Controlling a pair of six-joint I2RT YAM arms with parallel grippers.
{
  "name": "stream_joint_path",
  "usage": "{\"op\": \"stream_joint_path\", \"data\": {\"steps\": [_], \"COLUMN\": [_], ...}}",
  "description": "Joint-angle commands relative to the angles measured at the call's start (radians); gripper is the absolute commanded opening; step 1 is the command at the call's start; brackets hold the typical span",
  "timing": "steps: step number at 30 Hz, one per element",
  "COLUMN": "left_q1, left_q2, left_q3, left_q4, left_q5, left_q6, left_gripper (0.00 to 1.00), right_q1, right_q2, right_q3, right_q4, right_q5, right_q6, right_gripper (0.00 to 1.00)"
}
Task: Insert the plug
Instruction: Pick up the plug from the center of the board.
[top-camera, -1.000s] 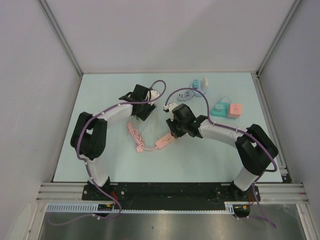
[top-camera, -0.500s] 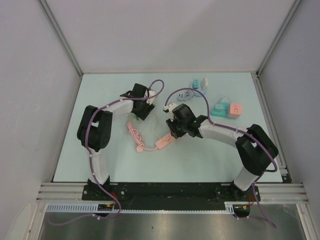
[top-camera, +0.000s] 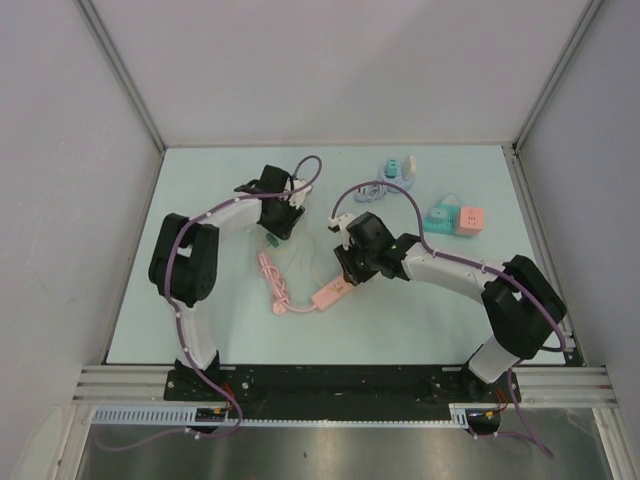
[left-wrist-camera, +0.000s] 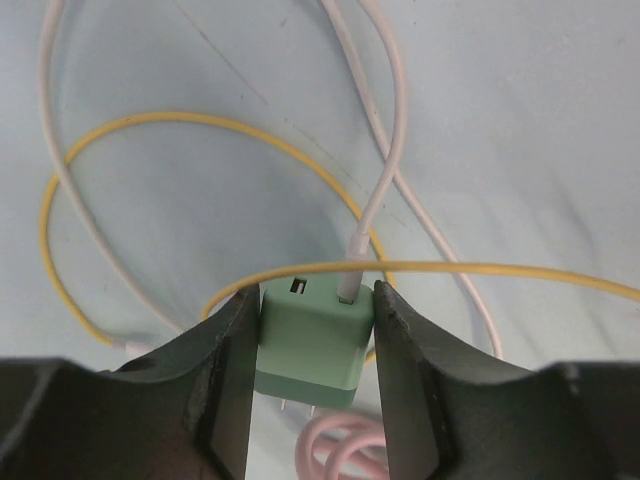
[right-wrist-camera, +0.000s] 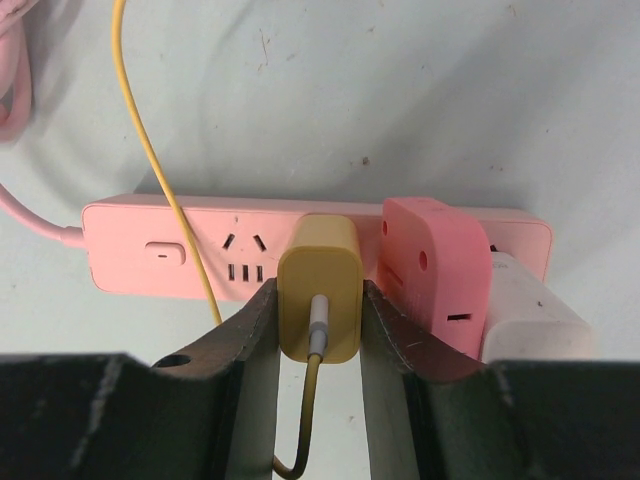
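The left pincer (left-wrist-camera: 315, 298) has just narrowed onto the green plug (left-wrist-camera: 310, 350), above the surface (top-camera: 200, 310). The right pincer (right-wrist-camera: 320, 305) grips the yellow plug (right-wrist-camera: 320, 280) against the pink power strip (right-wrist-camera: 180, 255), which has slid nearer. Both plugs look ready for insertion.

- Plug (right-wrist-camera: 320, 285) sits between the fingers of the right tool (right-wrist-camera: 318, 292), over the strip (right-wrist-camera: 170, 255); adapter (right-wrist-camera: 435, 265) just right.
- Charger (left-wrist-camera: 312, 340) sits between the fingers of the left tool (left-wrist-camera: 312, 300), above the counter (left-wrist-camera: 520, 120), behind-left of the strip.
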Motion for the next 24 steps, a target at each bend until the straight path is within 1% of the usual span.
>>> {"op": "stream_joint_path", "data": {"steps": [1, 6, 9, 11, 14, 15, 17, 18, 19, 20, 22, 24], "left_q1": [0.007, 0.007, 0.005, 0.005, 0.005, 0.005, 0.005, 0.004, 0.001, -0.004, -0.016, -0.048], "left_q2": [-0.148, -0.291, -0.362, -0.431, -0.549, -0.576, -0.665, -0.702, -0.777, -0.812, -0.892, -0.915], "left_q3": [0.006, -0.027, -0.047, -0.102, -0.217, -0.248, -0.339, -0.374, -0.447, -0.481, -0.553, -0.575], "left_q4": [-0.066, -0.127, -0.199, -0.213, -0.181, -0.160, -0.129, -0.071, -0.034, 0.035, 0.081, 0.095], "left_q5": [0.005, -0.003, 0.031, 0.054, 0.106, 0.115, 0.095, 0.095, 0.127, 0.149, 0.202, 0.209], "left_q6": [-0.058, -0.151, -0.199, -0.241, -0.320, -0.340, -0.401, -0.418, -0.446, -0.466, -0.511, -0.535], "left_gripper": [0.16, 0.15, 0.15, 0.13, 0.13, 0.13, 0.12, 0.11, 0.12, 0.11, 0.11, 0.11], "right_q1": [0.014, 0.017, 0.020, 0.022, 0.022, 0.020, 0.022, 0.024, 0.024, 0.022, 0.024, 0.027], "right_q2": [-0.044, -0.016, -0.004, -0.004, -0.015, -0.018, -0.028, -0.039, -0.042, -0.051, -0.071, -0.096], "right_q3": [-0.011, -0.012, -0.026, -0.032, -0.032, -0.032, -0.035, -0.034, -0.035, -0.035, -0.037, -0.035], "right_q4": [-0.077, -0.063, -0.048, -0.042, -0.034, -0.034, -0.030, -0.028, -0.028, -0.028, -0.028, -0.033], "right_q5": [-0.039, 0.013, 0.053, 0.061, 0.061, 0.090, 0.096, 0.098, 0.097, 0.090, 0.086, 0.078], "right_q6": [0.042, 0.055, 0.061, 0.073, 0.081, 0.088, 0.094, 0.099, 0.104, 0.107, 0.111, 0.119], "right_gripper": [0.29, 0.28, 0.29, 0.29, 0.32, 0.34, 0.36, 0.41, 0.44, 0.46, 0.50, 0.56]}}
